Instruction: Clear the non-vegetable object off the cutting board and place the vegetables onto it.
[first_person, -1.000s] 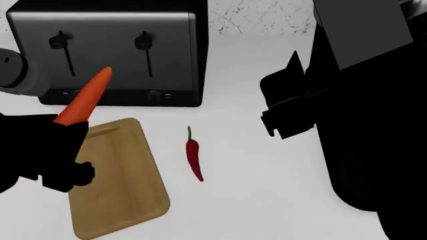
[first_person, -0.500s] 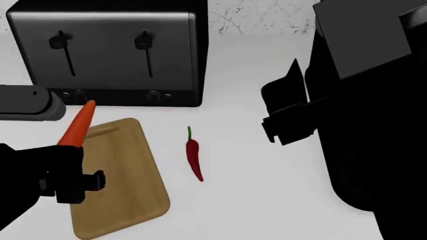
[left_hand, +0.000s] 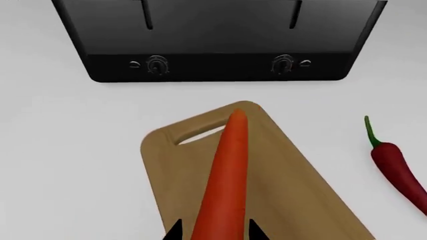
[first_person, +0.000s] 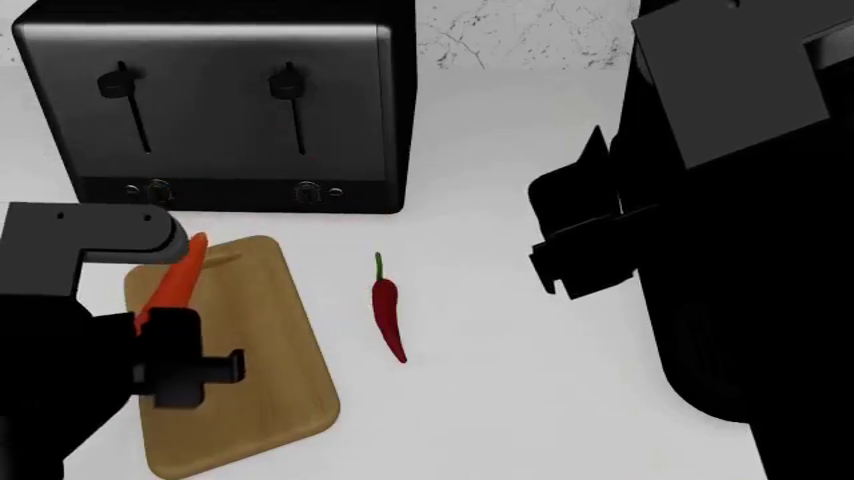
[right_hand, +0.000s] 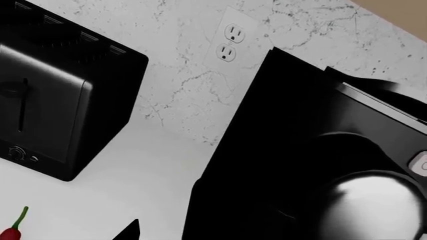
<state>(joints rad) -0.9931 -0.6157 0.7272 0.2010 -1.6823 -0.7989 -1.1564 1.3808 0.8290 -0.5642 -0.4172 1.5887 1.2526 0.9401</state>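
My left gripper (left_hand: 217, 234) is shut on the thick end of the orange carrot (left_hand: 227, 170). The carrot's tip points toward the toaster, and it is low over the handle end of the tan cutting board (left_hand: 287, 195); whether it touches the board cannot be told. In the head view the carrot (first_person: 178, 275) lies over the board's (first_person: 254, 370) far left part. The red chili pepper (first_person: 387, 318) lies on the counter just right of the board. My right gripper (first_person: 577, 235) hangs open and empty, farther right. The non-vegetable object is out of view.
A black toaster (first_person: 220, 105) stands right behind the board. A tall black appliance (right_hand: 300, 150) fills the right side beside my right arm. A marble wall with an outlet (right_hand: 230, 42) closes the back.
My left arm has brought the carrot down from in front of the toaster to low over the board. The chili and the right arm have hardly moved.
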